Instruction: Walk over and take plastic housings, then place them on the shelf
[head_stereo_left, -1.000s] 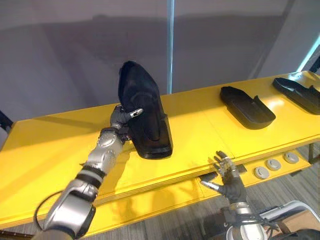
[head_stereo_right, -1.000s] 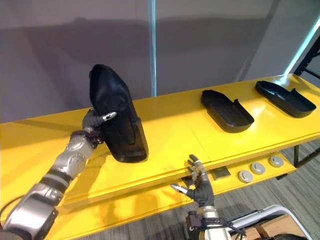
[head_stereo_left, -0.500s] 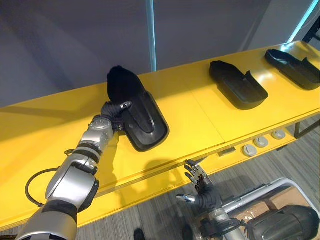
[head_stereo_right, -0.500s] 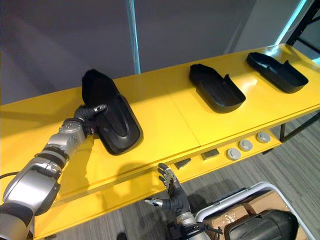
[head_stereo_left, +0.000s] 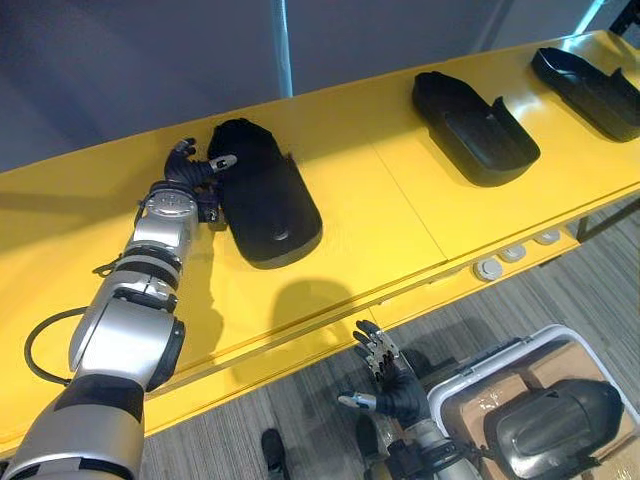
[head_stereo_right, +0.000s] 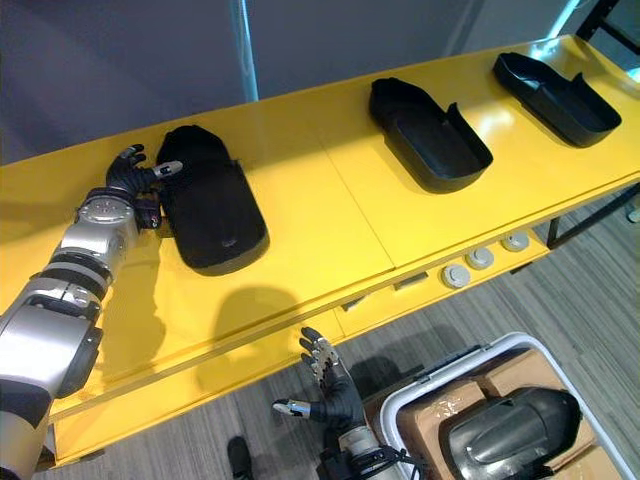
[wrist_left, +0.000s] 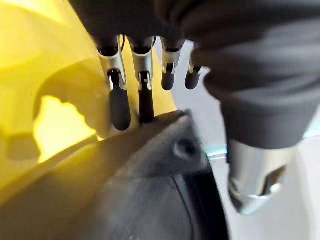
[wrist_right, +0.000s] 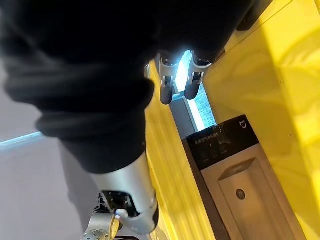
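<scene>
**A:** Left eye view, where's the part?
**B:** Black housing lies flat on the yellow shelf, twd its left end. Left hand is just beside it, at its far left edge. Thumb tip lies on the housing's edge. The other fingers are splayed, off the part, over bare shelf. Nothing's gripped, hand relaxed.
**A:** Other arm?
**B:** Right hand hangs low, below the shelf's front edge and well apart from the part. Fingers spread, empty.
**A:** Right eye view, anything else?
**B:** Second housing and third housing sit further right on the shelf, apart from each other. White crate on the floor at lower right, w/ a dark grey housing inside.
**A:** Left wrist view?
**B:** Fingers run straight. Two tips reach the housing's rim, and the part sits under them. Thumb stands off to one side. No curl round anything.
**A:** Right wrist view?
**B:** Straight fingers, thumb out, holding nothing. Yellow shelf front past them, w/ a grey panel set in it.
</scene>
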